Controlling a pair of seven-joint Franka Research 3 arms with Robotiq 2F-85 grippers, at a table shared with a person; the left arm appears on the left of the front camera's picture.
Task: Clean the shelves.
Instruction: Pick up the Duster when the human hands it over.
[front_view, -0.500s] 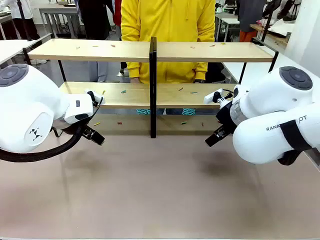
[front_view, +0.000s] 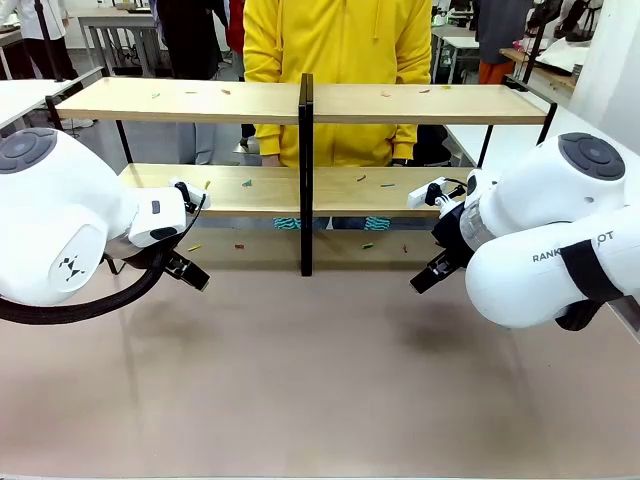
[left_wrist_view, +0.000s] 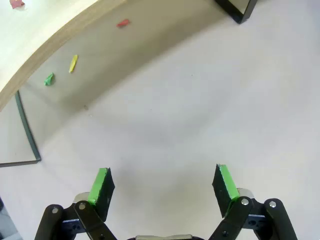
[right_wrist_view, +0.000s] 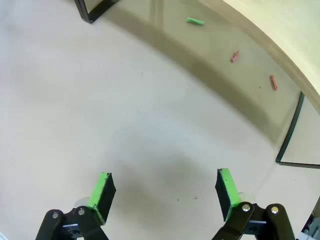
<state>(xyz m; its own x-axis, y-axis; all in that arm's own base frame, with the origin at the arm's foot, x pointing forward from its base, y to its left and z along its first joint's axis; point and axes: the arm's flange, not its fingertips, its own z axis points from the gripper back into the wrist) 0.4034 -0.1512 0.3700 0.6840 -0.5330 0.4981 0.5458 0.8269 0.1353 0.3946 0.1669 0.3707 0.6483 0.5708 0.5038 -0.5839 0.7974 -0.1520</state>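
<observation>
— Across the far half of the desk, what stands there?

— The shelves: two long light-wood boards, one above the other, in a thin black frame, with a black central upright between the halves. A person in a yellow hooded top stands just behind them.

— Are the boards clean?

— No. Small coloured scraps lie scattered on the upper board and on the lower board. More lie on the desk in the shade under the rack.

— Where is the left end effector?

— Near the rack's left half, on the robot's side, apart from the frame. Its fingers are spread wide, with nothing between the green pads, and bare desk lies below them. Its wrist view shows a red scrap, a yellow scrap and a green scrap on the desk ahead, beneath the edge of the lower board.

— And the right end effector?

— Much the same on the other side: near the rack's right half, clear of the frame, fingers wide apart and holding nothing. Ahead of it on the desk lie a green sliver and two red slivers, again in the shadow of the lower board.

— Does either arm touch the shelves?

— Neither; both white arms sit on the near side, well apart from each other, with open desk between them.
</observation>
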